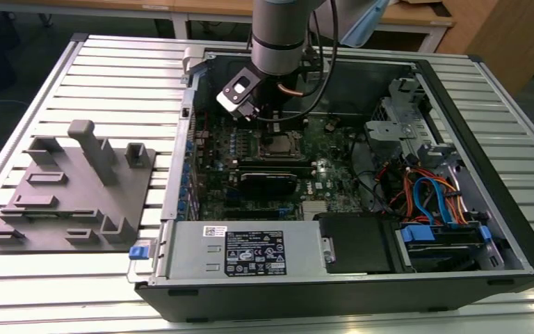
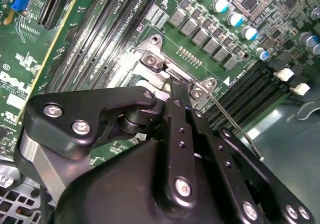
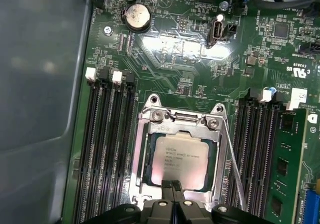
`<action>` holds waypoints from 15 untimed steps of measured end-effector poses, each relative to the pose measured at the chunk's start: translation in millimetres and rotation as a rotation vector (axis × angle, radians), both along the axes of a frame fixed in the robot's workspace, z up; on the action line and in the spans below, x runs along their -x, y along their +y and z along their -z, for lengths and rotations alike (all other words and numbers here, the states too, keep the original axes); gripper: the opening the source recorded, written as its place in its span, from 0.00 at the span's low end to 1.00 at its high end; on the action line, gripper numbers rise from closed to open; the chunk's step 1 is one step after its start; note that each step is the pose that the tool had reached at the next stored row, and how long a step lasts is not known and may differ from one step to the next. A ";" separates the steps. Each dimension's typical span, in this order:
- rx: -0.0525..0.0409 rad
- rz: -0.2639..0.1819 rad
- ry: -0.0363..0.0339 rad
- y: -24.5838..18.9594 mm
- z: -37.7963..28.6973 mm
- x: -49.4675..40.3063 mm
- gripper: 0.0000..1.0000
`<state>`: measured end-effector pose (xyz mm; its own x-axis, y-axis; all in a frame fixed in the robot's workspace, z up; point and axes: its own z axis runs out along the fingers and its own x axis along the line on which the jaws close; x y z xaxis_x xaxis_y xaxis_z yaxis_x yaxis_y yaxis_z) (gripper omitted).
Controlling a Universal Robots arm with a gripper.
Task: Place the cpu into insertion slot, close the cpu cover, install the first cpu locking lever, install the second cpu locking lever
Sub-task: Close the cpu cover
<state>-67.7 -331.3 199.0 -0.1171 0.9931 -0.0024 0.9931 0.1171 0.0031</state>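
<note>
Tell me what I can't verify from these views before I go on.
First wrist view: gripper covers one edge of the cpu and cpu cover.
Second wrist view: gripper body hides most of the insertion slot.
Exterior view: insertion slot too small to judge latching.

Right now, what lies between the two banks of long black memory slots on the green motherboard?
In the first wrist view, the square silver-rimmed insertion slot lies between them, holding the dull silver cpu framed by the thin silvery cpu cover.
</note>
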 end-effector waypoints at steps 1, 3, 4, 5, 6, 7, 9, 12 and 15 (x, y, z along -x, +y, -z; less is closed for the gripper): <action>0.0005 0.000 0.0005 -0.1 0.6 0.1 0.10; 0.0005 0.000 0.0004 -0.1 1.1 0.1 0.10; 0.0002 0.000 0.0001 0.0 1.3 0.0 0.10; -0.0004 0.000 -0.0003 0.1 1.2 0.0 0.10; -0.0011 0.000 -0.0009 0.2 0.5 -0.2 0.10; -0.0024 0.000 -0.0019 0.4 -0.5 -0.3 0.10; -0.0004 0.000 -0.0003 0.1 -3.7 -0.1 0.10; -0.0004 0.000 -0.0003 0.1 -6.1 -0.1 0.10; -0.0006 0.000 -0.0004 0.1 -7.2 -0.2 0.10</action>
